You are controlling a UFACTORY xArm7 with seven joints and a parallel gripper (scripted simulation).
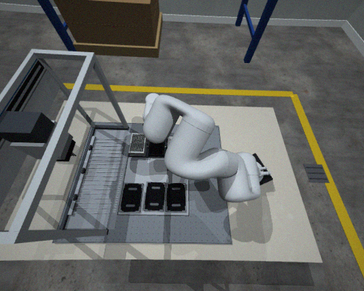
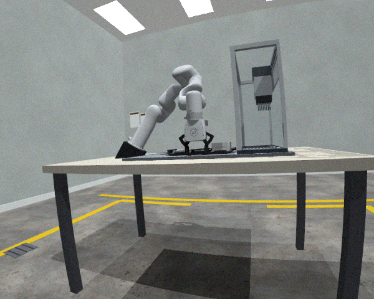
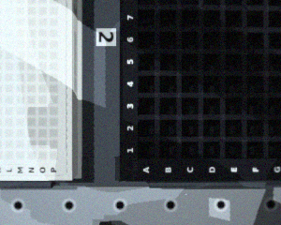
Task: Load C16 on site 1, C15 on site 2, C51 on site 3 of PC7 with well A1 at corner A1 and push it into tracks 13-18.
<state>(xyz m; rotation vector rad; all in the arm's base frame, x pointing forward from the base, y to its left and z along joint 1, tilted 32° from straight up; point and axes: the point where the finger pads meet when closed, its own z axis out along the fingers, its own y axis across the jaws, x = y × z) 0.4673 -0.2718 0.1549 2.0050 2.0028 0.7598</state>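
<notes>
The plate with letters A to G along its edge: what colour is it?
Black, with a grid of square wells and white lettering. The wrist view shows it best.

The arm (image 1: 188, 147) hides most of the dark plate (image 1: 155, 149) from above.

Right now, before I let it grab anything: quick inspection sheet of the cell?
Surface: beige table with a grey perforated base plate.
Job's things: carrier PC7 is off the rails, all three sites bare. White C16 and black C51 sit side by side in their nests. C15 is hidden under the arm.
Clutter: nothing seen.
Hand: hand open wide, holding nothing, low over C51.
Cables: nothing seen.
Surroundings: instrument frame, yellow floor line, cardboard box, blue posts.
</notes>
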